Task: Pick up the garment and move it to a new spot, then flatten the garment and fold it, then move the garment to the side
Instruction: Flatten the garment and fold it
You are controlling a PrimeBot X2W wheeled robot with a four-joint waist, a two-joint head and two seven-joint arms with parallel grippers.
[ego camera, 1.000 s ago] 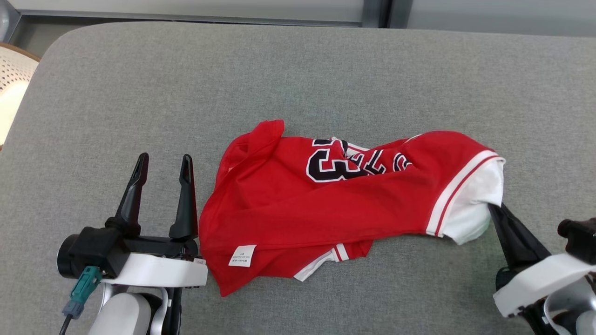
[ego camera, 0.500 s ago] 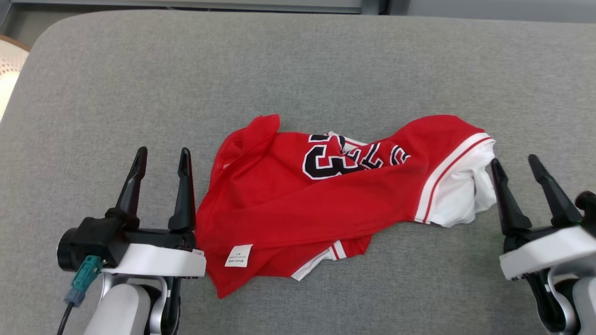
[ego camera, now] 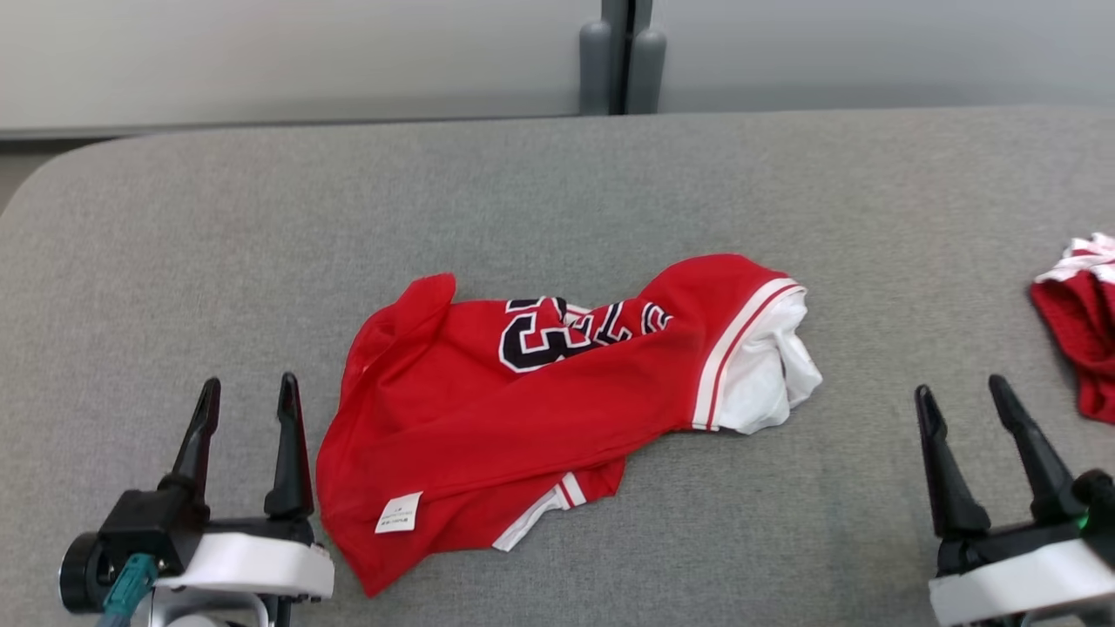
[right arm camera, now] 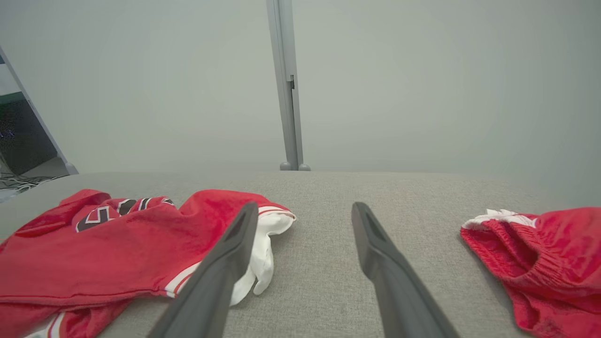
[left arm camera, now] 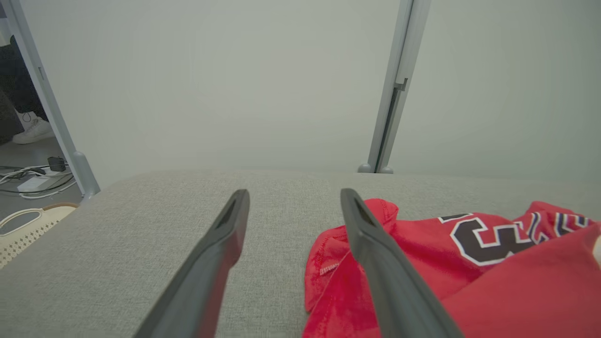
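1. The red garment (ego camera: 540,409) lies crumpled mid-frame on the grey cushion (ego camera: 557,192).
2. Our left gripper (ego camera: 248,383), lower left, and right gripper (ego camera: 958,387), lower right, stand with fingers spread, holding nothing.
3. We judge that flattening comes now: each gripper must pinch an opposite edge and pull the cloth taut.

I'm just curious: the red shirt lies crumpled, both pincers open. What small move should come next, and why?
Probably slide the left pincer onto the nearest edge of the red shirt and grip it: the shirt lies bunched, not flat, and that pincer stands open right beside it, holding nothing.
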